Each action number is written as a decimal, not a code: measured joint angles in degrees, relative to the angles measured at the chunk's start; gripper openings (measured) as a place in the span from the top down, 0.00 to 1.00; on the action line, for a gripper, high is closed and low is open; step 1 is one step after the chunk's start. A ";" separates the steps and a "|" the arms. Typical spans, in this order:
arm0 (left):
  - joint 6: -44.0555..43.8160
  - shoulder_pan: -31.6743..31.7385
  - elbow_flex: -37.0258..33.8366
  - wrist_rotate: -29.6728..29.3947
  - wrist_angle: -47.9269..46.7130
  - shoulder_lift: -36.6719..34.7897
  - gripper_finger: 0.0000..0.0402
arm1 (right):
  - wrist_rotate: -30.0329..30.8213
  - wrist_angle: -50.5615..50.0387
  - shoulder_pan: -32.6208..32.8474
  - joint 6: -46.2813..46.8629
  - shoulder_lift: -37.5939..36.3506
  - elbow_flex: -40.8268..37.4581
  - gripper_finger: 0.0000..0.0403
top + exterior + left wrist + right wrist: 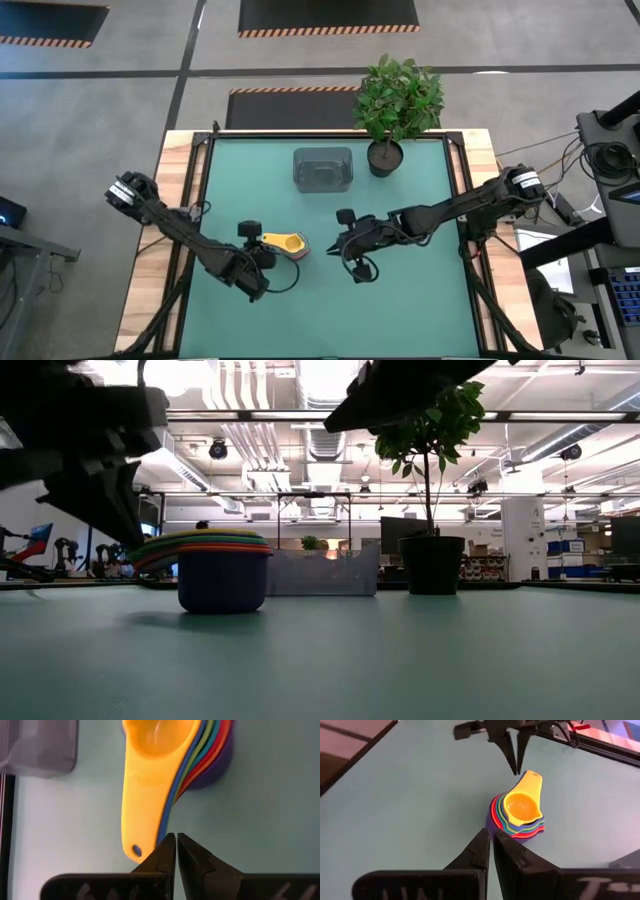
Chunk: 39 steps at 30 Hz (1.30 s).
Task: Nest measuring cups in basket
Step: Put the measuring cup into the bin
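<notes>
Watching worktop (420,300): I see open green all round, its rails well off.
Plant (398,100): just beside the basket (322,168) at the far edge; a swing there could, I judge, catch leaves.
Measuring cups (287,243): nested mid-worktop, not yet in the basket; I'd fear a nudge on the handles tipping them.
Right gripper (491,839): clenched, empty, near the stack.
Left gripper (176,845): clenched, empty, at the handle ends.
</notes>
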 joint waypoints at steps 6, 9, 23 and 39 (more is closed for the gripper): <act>1.90 -1.68 3.56 -0.03 -0.63 -0.06 1.00 | -0.10 5.23 -0.70 4.60 3.57 0.02 0.97; 2.39 -3.16 4.31 -2.26 -0.41 -0.18 1.00 | -0.04 6.11 -1.68 7.13 5.70 0.52 0.97; 3.59 -8.67 4.36 -12.61 -1.36 -1.16 1.00 | -1.95 -14.72 -9.02 28.64 16.79 19.26 0.91; -0.80 -12.24 4.21 -13.94 -12.30 -3.21 1.00 | -5.03 -27.00 -13.14 46.46 28.38 34.56 0.16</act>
